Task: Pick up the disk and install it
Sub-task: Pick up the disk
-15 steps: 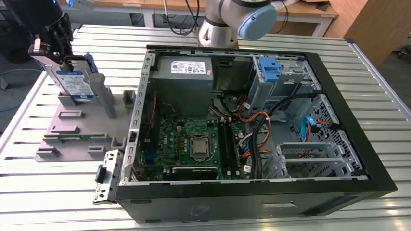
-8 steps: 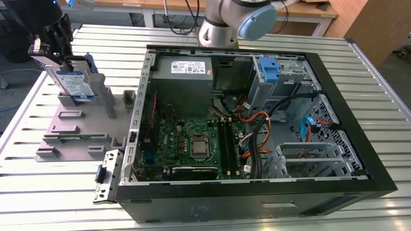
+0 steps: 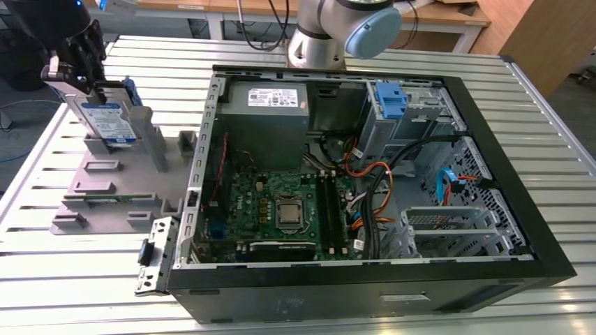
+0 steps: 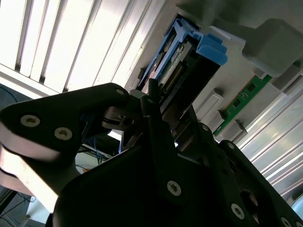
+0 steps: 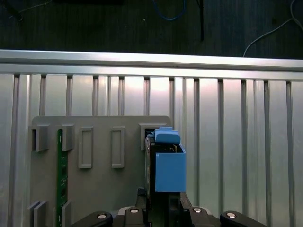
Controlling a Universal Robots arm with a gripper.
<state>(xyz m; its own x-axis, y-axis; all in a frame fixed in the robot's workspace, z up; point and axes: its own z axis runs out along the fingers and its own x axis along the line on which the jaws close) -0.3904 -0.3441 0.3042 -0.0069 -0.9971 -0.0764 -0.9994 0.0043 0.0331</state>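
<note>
The worktop [image 3: 75, 279] was ribbed bare metal with a soft brushed sheen. The disk [image 3: 110, 120] had a silvery metal body, a smooth paper label and a blue plastic carrier. Its holder [image 3: 112, 188] looked matt grey plastic. The hand [image 3: 86, 84] was matt black.

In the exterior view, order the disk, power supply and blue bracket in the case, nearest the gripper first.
1. Disk, at the gripper, on the fixture.
2. Power supply, inside the case.
3. Blue bracket, toward the exterior view's right.
</note>
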